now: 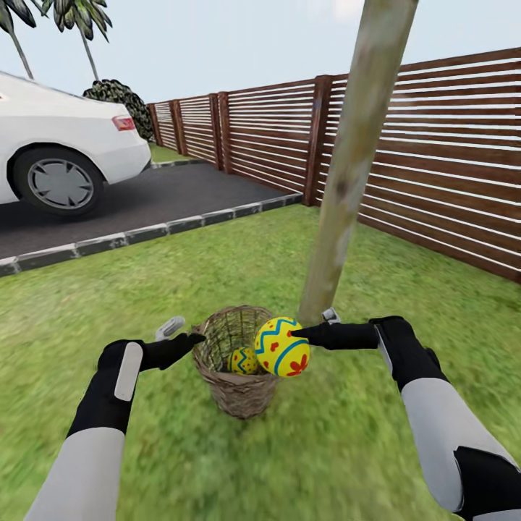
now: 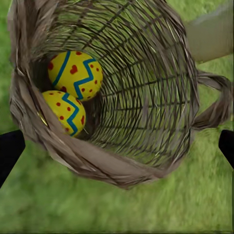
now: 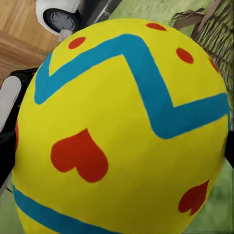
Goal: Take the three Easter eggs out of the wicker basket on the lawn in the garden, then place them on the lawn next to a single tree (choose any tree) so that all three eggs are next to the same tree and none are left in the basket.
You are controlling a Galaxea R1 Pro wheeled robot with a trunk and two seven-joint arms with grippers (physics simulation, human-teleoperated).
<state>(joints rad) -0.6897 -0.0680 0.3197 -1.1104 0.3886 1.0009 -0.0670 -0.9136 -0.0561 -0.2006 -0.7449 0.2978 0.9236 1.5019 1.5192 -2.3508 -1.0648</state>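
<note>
Arms: two white forearms in black sleeves frame the near edge of the head view, left and right of the basket.
Right gripper (image 1: 300,335): clamped on a yellow painted egg with blue zigzag bands and red hearts (image 1: 282,346), held just above the basket's right rim; the right wrist view sees the egg (image 3: 122,131) from very close.
Left gripper (image 1: 194,334): at the basket's left rim with fingers apart, the dark fingertips (image 2: 9,148) sitting either side of the basket in the left wrist view, holding nothing.
Basket: a small round bowl of brown woven twigs with a thick braided rim (image 1: 239,394) stands on the mottled green lawn (image 1: 217,275) between both grippers.
Egg count: three in all, one lifted, two lying touching inside the basket (image 2: 73,73) (image 2: 66,111) against its wall.
Handling: the eggs look smooth, rigid and rounded (likely slippery), so a grip across the widest middle seems safest; the open-lattice basket looks light and may tip if nudged.
Tree: one pale grey-green mottled bare trunk (image 1: 347,166) rises just beyond the basket, to the right.
Far: a grey-stone kerb (image 1: 145,233), dark driveway, one white car (image 1: 65,145) at far left, and a brown slatted fence (image 1: 434,152).
</note>
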